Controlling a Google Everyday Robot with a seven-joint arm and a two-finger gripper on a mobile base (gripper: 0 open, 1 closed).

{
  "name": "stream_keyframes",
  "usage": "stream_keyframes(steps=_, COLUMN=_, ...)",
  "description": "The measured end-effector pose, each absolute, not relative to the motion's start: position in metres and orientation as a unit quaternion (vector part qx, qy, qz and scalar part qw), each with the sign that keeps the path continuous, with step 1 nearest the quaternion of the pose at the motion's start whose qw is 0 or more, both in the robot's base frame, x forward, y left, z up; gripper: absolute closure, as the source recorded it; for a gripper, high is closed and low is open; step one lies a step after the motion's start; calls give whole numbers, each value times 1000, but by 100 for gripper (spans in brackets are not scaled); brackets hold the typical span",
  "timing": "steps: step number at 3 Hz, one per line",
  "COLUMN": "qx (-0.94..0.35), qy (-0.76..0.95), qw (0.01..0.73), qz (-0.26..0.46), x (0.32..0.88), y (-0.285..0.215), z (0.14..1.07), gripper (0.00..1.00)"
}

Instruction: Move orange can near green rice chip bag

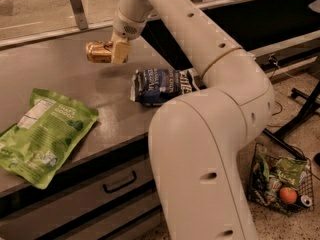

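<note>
Claw (118,52) over far centre of desk (60,79), pinching orange can (97,51). Can lies sideways, sticks out left of claw, clear of the surface. Green rice chip bag (45,134) flat at near left, well apart. Dark blue chip bag (160,85) right of can.

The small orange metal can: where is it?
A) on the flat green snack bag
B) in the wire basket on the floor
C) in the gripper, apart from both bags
C: the gripper holds the small orange metal can, clear of the dark blue bag and the flat green snack bag.
</note>
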State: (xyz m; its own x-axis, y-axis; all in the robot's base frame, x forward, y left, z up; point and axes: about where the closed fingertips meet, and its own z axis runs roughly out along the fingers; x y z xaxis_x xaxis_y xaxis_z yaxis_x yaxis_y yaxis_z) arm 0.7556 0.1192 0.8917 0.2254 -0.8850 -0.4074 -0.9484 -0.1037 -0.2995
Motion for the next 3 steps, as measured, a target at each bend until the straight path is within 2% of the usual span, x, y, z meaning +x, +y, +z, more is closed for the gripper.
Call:
stream_keyframes(steps=1, qx=-756, qy=594, qw=265, qz=68, x=742, y=134, z=906, gripper=64)
stream_keyframes(steps=3, qx=-794, qy=564, qw=214, qz=72, x=711, y=139, z=888, gripper=62)
